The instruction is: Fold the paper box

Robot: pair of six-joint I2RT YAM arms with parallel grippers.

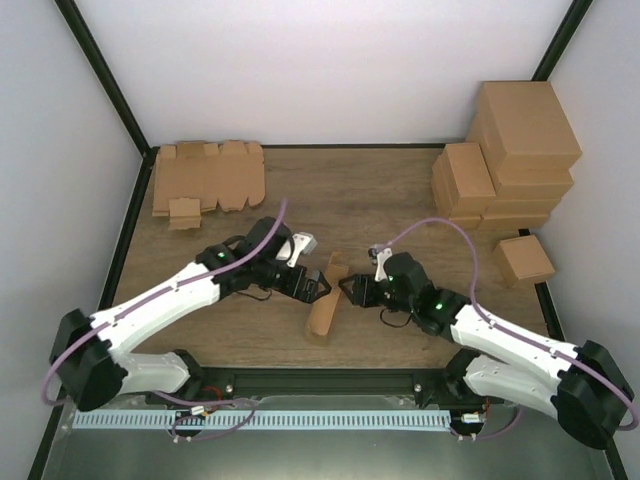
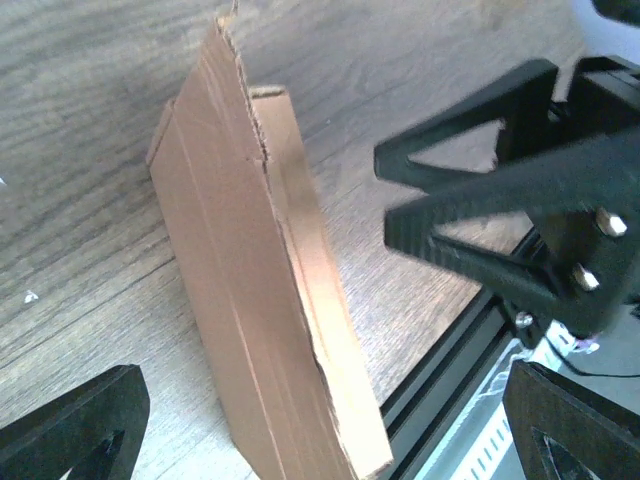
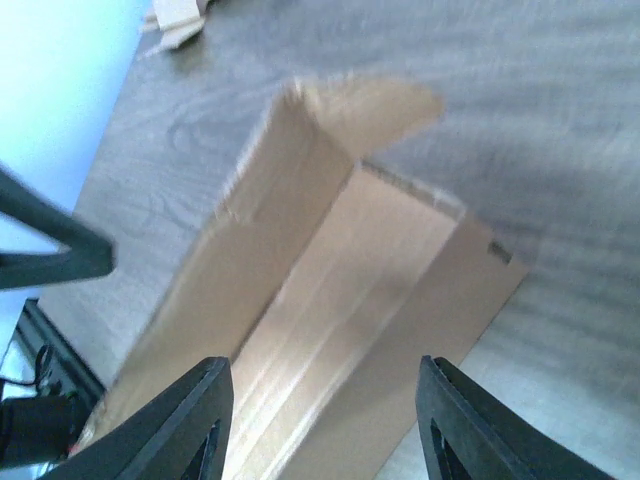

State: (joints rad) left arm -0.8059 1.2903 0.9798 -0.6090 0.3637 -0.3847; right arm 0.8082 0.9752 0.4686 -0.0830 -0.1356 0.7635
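Partly folded paper box (image 1: 323, 310) on wooden table (image 1: 400, 190) between both arms, one panel raised, left gripper (image 1: 320, 287) spread wide beside it, right gripper (image 1: 351, 292) spread too, flat blanks (image 1: 205, 180) far left, stacked cartons (image 1: 510, 160) far right

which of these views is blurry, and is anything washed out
Right wrist: the paper box is smeared by blur, and the left edge is blown out pale blue. Left wrist: the box is fairly sharp, the right arm's fingers soft. Top external: sharp and evenly lit.
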